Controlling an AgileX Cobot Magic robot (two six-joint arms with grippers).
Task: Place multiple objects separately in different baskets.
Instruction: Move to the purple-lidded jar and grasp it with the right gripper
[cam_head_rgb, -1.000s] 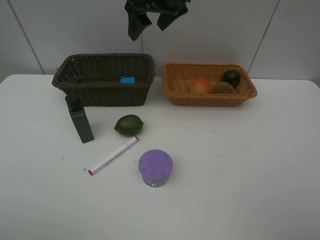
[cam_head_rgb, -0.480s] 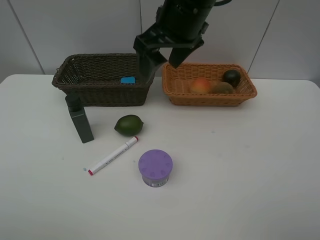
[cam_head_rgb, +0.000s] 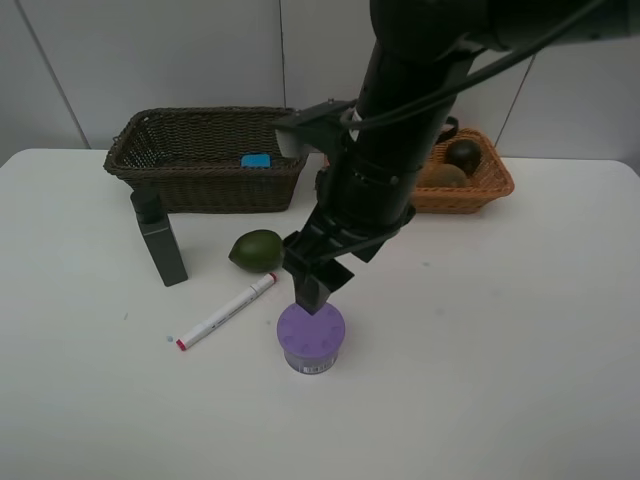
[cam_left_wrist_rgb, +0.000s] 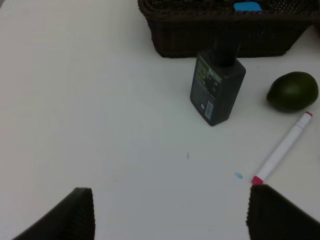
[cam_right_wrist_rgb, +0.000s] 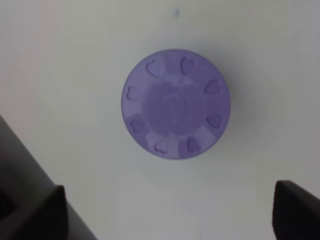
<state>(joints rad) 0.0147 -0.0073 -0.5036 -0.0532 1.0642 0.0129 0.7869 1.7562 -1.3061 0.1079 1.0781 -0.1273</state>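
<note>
My right gripper (cam_head_rgb: 318, 288) is open and hangs just above the purple-lidded jar (cam_head_rgb: 311, 338), which stands on the white table. The right wrist view shows the jar's lid (cam_right_wrist_rgb: 175, 103) between the spread fingers (cam_right_wrist_rgb: 35, 212). The dark green bottle (cam_head_rgb: 160, 240), green lime (cam_head_rgb: 257, 250) and white red-tipped marker (cam_head_rgb: 226, 311) lie left of the jar. The blue eraser (cam_head_rgb: 256, 160) is in the dark brown basket (cam_head_rgb: 200, 190). The kiwi (cam_head_rgb: 447, 175) and mangosteen (cam_head_rgb: 463, 153) are in the orange-tan basket (cam_head_rgb: 495, 185); the peach is hidden behind the arm. My left gripper (cam_left_wrist_rgb: 170, 200) is open and empty over bare table.
The right arm (cam_head_rgb: 400, 130) crosses in front of the gap between the two baskets. The left wrist view shows the bottle (cam_left_wrist_rgb: 217, 85), lime (cam_left_wrist_rgb: 293, 91), marker (cam_left_wrist_rgb: 282, 148) and dark basket (cam_left_wrist_rgb: 200, 40) ahead of the fingers.
The right arm has come down from above the baskets, forward and slightly to the right, and its open gripper now hangs over the purple jar. The objects have not moved.
</note>
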